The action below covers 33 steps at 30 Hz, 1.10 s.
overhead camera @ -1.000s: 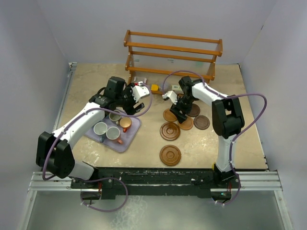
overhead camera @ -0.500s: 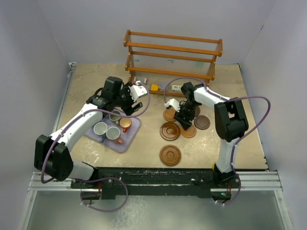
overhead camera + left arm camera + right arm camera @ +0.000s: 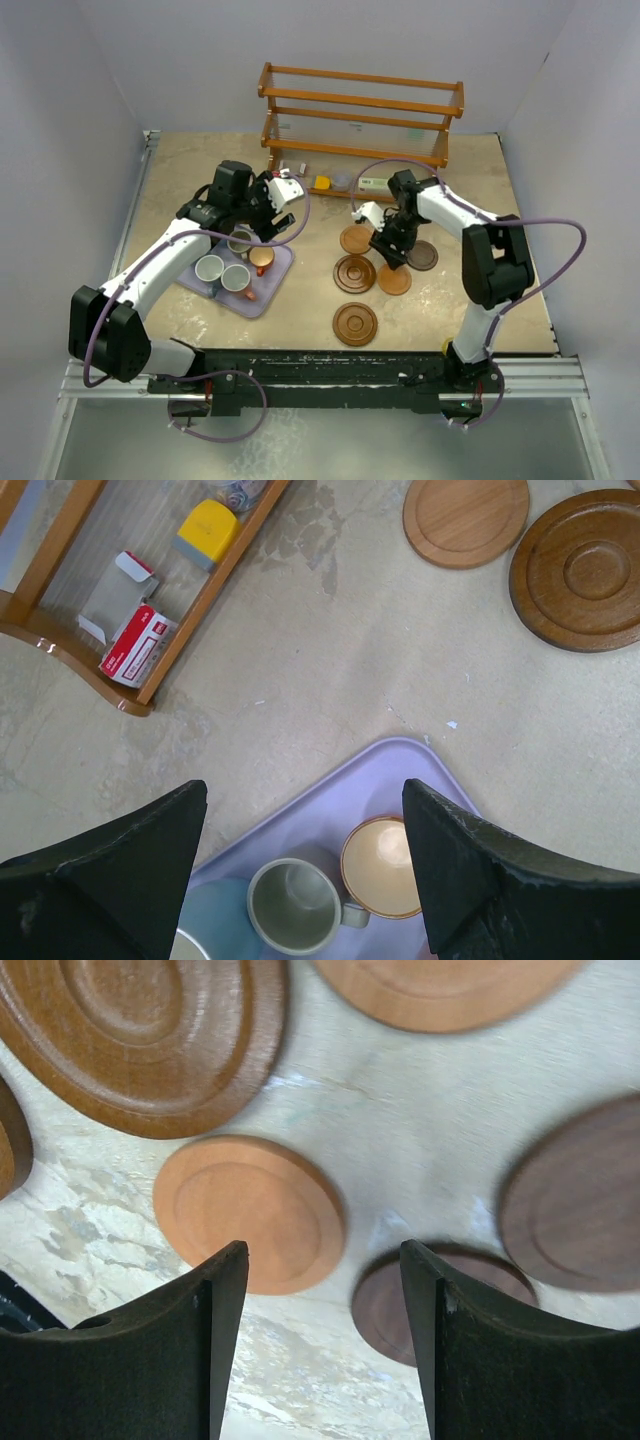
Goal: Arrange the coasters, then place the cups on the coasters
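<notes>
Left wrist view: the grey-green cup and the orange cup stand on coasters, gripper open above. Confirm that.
Wrong spot: the left wrist view shows the grey-green cup and orange cup standing on the lavender tray, not coasters; left gripper open above.

A wooden rack [image 3: 360,119] holds a red-and-white box [image 3: 133,645] and a yellow block [image 3: 208,530], a lavender tray [image 3: 322,810] nearby.

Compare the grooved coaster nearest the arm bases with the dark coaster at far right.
The grooved coaster is larger and mid-brown with concentric rings; the dark coaster is smaller, darker and plainer. Both are round wooden discs lying flat and bare.
</notes>
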Tool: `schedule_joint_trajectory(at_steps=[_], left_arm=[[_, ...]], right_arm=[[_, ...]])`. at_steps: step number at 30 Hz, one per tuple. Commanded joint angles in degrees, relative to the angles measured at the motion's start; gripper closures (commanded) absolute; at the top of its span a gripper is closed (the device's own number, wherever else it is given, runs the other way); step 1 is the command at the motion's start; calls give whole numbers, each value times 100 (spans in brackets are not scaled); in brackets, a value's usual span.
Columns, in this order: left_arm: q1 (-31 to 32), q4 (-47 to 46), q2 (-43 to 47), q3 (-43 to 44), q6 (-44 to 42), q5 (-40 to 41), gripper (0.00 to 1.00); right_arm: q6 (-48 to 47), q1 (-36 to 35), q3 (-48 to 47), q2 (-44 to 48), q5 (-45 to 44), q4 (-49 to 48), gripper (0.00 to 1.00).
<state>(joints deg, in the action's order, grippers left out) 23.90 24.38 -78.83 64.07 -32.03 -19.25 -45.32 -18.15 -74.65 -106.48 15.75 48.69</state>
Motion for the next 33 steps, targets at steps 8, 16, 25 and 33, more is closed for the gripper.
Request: schedule_joint_trajectory(at_steps=[8,16,25,33], left_arm=[[-77,-330,268,-56,117,-35,24],[-86,-347,289,-93,94,-9,24],[-93,-354,286,-114,69,0,24],[-94,-344,315,-135,48,6,24]], right_arm=[[1251,835,-562,308,-435,-863,23],[1501,945,-1084,-318,-725,-1050,9],[1554,949,-1671,-848,-435,-767,1],[1368,952,-2131,-1315,-163,-261,7]])
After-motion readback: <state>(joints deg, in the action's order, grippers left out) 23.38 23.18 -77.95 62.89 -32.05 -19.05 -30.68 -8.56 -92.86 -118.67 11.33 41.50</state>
